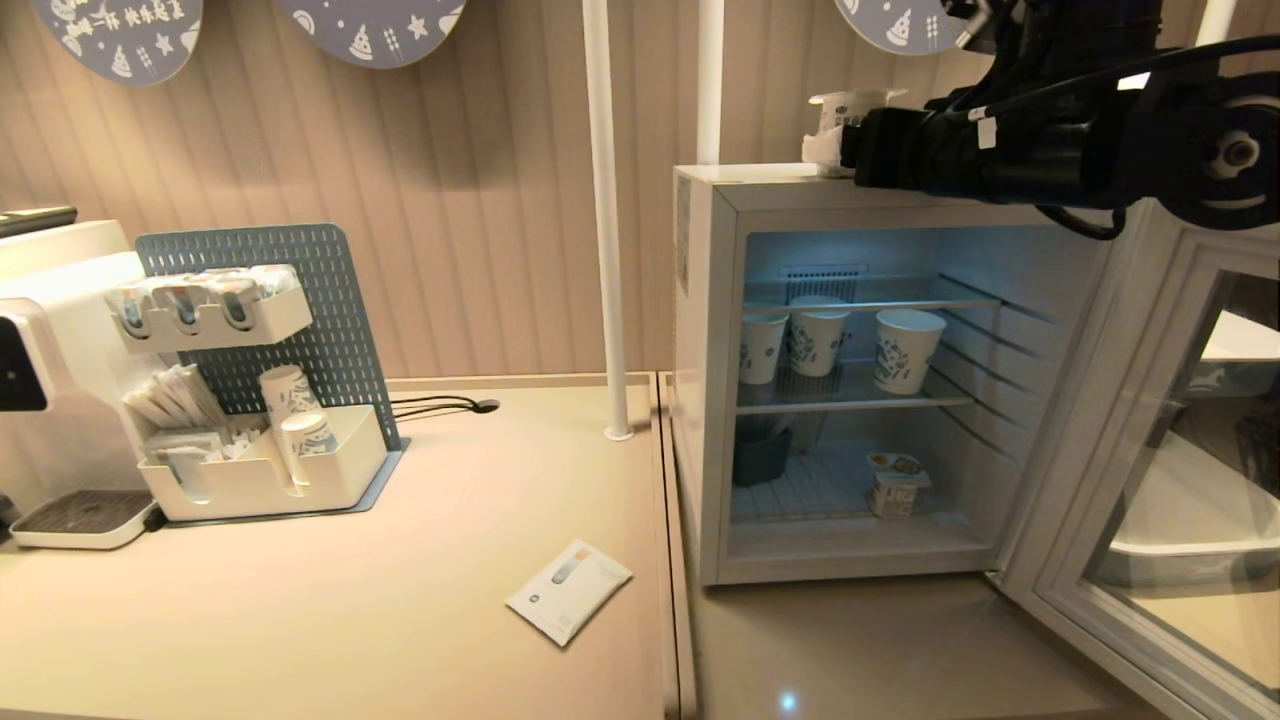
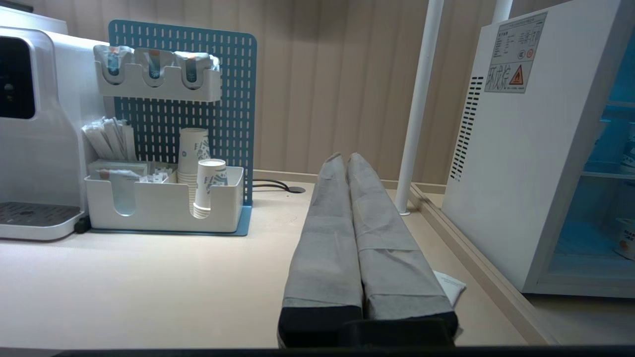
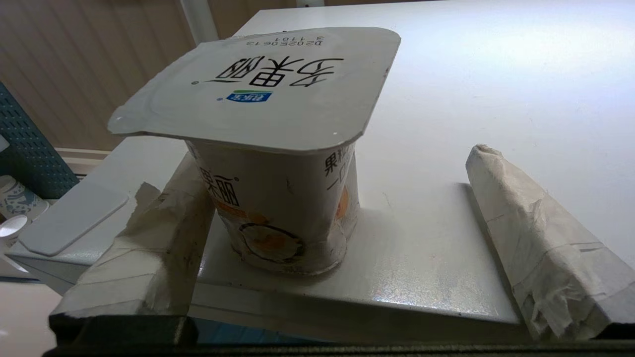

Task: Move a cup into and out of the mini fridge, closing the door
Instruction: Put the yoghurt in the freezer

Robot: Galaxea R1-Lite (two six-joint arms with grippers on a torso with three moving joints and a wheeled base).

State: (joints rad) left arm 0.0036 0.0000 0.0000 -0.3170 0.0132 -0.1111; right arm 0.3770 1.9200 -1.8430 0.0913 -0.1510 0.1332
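The white mini fridge stands on the counter with its door swung wide open to the right. A sealed foil-lidded yogurt cup stands upright on the fridge's top near the front edge, also seen in the head view. My right gripper is open around it, one taped finger close against the cup's side, the other well apart. My left gripper is shut and empty, hanging over the counter left of the fridge.
Inside, three paper cups stand on the middle wire shelf, and another yogurt cup and a dark container on the bottom. A white pole, a cup organiser, a coffee machine and a flat packet are on the counter.
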